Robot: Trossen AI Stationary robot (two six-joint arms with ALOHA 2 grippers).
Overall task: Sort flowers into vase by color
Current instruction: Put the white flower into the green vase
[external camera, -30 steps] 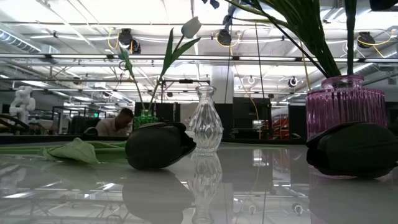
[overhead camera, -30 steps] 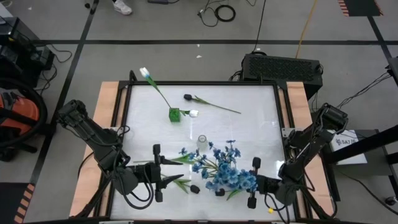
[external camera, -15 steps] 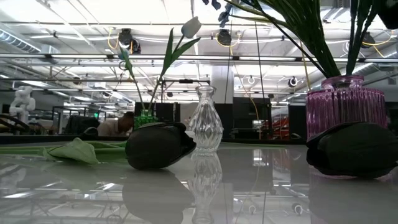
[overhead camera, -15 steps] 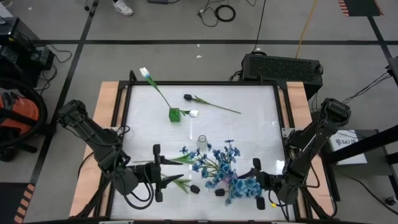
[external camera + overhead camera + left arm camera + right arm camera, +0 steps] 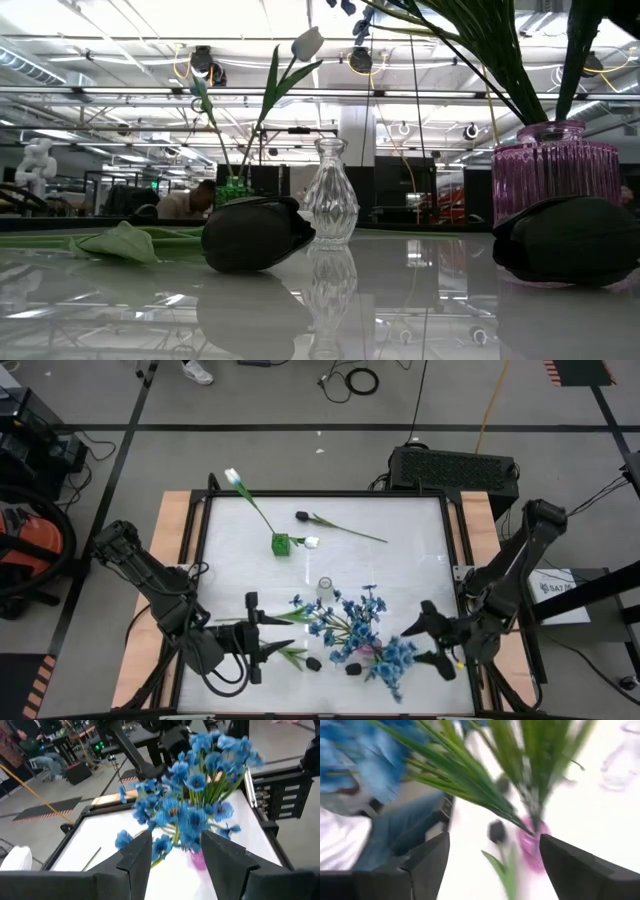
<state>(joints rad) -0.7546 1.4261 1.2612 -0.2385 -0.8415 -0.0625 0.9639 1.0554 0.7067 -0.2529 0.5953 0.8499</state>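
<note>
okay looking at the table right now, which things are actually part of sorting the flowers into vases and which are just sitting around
Part of the job:
- blue flowers in the pink vase
- white tulips in the small green vase
- empty clear vase
- black tulip buds lying loose, another on its stem
- open right pincer beside the blue bunch

Just there:
- waiting left pincer, open
- black box behind the table

Both arms are dark, nearly black, built of rounded tubular links with bulky joint housings. The left gripper and right gripper each end in two flat, angular black fingers. Black cables loop beside the left gripper.
</note>
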